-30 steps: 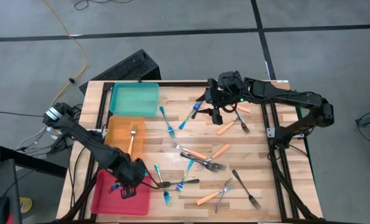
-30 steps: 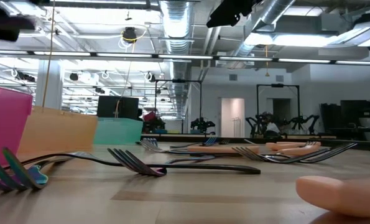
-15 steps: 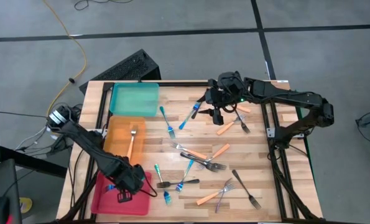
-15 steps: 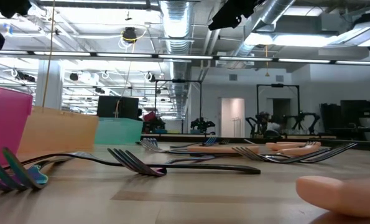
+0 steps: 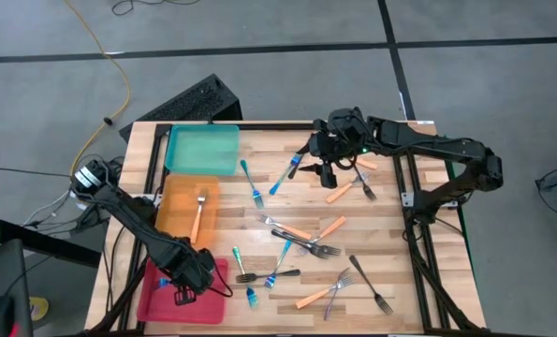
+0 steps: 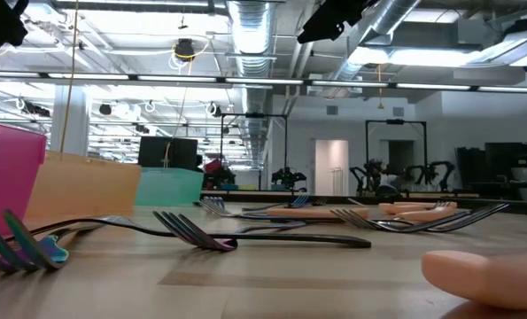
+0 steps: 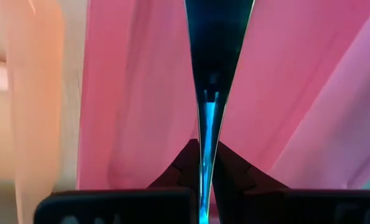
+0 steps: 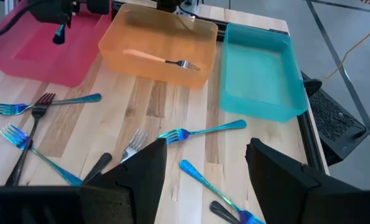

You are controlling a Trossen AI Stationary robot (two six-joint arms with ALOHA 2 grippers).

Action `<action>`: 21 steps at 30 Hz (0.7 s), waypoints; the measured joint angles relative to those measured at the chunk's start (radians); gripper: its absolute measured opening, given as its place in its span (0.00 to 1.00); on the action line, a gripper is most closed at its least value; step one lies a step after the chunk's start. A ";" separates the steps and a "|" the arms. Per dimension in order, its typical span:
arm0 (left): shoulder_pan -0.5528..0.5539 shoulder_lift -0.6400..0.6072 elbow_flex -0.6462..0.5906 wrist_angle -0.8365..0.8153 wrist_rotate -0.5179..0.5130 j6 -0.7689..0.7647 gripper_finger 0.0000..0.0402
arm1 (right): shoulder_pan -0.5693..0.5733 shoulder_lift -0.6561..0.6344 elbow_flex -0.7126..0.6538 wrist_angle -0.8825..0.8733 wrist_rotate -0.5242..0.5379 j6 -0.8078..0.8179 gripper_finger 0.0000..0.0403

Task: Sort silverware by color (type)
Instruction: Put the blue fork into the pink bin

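My left gripper (image 5: pixel 184 285) hangs over the pink tray (image 5: pixel 156 301) at the table's near left, shut on a blue-teal fork (image 7: pixel 208 112). The right wrist view shows that fork (image 8: pixel 59 34) hanging below it. My right gripper (image 5: pixel 327 172) is open and hovers above the far middle of the table, touching nothing. Several blue-handled forks (image 5: pixel 250 183), orange-handled forks (image 5: pixel 338 193) and dark forks (image 5: pixel 372 285) lie flat on the wood. One orange-handled fork (image 5: pixel 197 212) lies in the orange tray (image 5: pixel 175 193). My left gripper pinches the blue-teal fork (image 7: pixel 204 163) between its two fingers, seen edge-on in the left wrist view. The fingers come from above, pointing down. The fork is lifted clear and hangs over the pink tray's floor (image 7: pixel 141 93). Which end the fingers have is hidden by the fingers.
The teal tray (image 5: pixel 203 150) sits at the far left, the orange tray in front of it, the pink tray nearest. Loose forks crowd the middle and near right (image 5: pixel 306 245). A dark keyboard-like object (image 5: pixel 189 101) lies beyond the far edge. Bare wood shows at the far right corner.
My left gripper, still shut on the blue-teal fork, has moved a little toward the table's left and near edges, farther over the pink tray, and is still moving. The forks on the table lie as before.
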 joint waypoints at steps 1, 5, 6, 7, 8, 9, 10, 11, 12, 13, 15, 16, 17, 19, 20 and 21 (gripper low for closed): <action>0.000 0.000 -0.004 0.000 -0.009 0.001 0.01 | 0.000 0.000 0.000 0.000 0.000 0.000 0.59; 0.001 0.000 -0.033 0.038 -0.008 -0.001 0.01 | 0.000 0.000 0.000 0.000 0.000 -0.001 0.59; 0.001 0.000 -0.039 0.043 -0.002 -0.001 0.01 | 0.000 0.000 0.000 0.000 0.000 -0.001 0.59; 0.002 0.000 -0.046 0.047 0.009 -0.001 0.01 | 0.000 0.000 0.000 0.000 0.000 -0.001 0.59; 0.004 0.000 -0.049 0.045 0.014 -0.002 0.01 | 0.000 0.000 0.000 0.000 0.000 -0.003 0.59; 0.005 0.000 -0.051 0.046 0.012 -0.002 0.01 | 0.000 0.000 0.000 0.000 0.000 -0.006 0.59; 0.005 0.000 -0.051 0.050 0.009 -0.001 0.01 | 0.000 0.000 0.000 0.000 0.000 -0.006 0.59; 0.006 0.000 -0.051 0.057 0.010 0.004 0.01 | 0.000 0.000 0.000 0.001 0.000 -0.006 0.59; 0.006 0.004 -0.051 0.065 0.011 0.009 0.01 | 0.000 0.000 0.000 0.001 0.000 -0.006 0.59; 0.006 0.011 -0.051 0.067 0.010 0.012 0.01 | 0.000 0.000 0.000 0.001 0.000 -0.008 0.59; 0.006 0.030 -0.051 0.062 0.013 0.026 0.01 | 0.000 0.000 0.000 0.001 0.000 -0.008 0.59; 0.006 0.044 -0.051 0.067 0.027 0.040 0.01 | 0.000 0.000 0.000 0.001 0.000 -0.008 0.59; 0.006 0.058 -0.051 0.069 0.042 0.052 0.01 | 0.000 0.000 0.000 0.001 0.000 -0.008 0.59; 0.006 0.083 -0.051 0.063 0.063 0.081 0.01 | -0.001 0.000 0.000 0.001 0.000 -0.009 0.59; 0.006 0.089 -0.051 0.062 0.067 0.088 0.01 | -0.001 0.000 0.000 0.001 0.000 -0.009 0.59; 0.006 0.095 -0.051 0.061 0.064 0.094 0.01 | -0.001 0.000 0.000 0.001 0.000 -0.009 0.59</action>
